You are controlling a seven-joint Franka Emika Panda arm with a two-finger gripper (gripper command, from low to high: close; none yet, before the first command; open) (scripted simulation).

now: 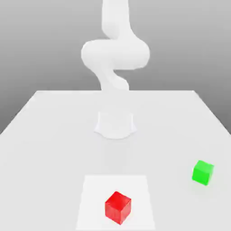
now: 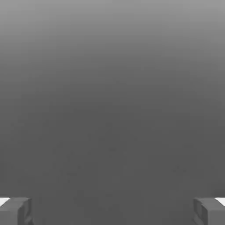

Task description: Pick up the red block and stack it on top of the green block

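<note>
A flat white table (image 1: 49,135) is shown, receding toward a grey backdrop. Near its front edge a slightly brighter square patch (image 1: 92,198) is marked on the surface. The red block (image 1: 117,207) is seated on this patch, turned corner-forward. The green block (image 1: 202,172) is placed directly on the bare tabletop, well apart from the red block, toward the exterior view's right. The arm's pale base (image 1: 115,125) is mounted at mid-table.

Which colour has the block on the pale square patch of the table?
Red; the exterior view shows it best.
</note>
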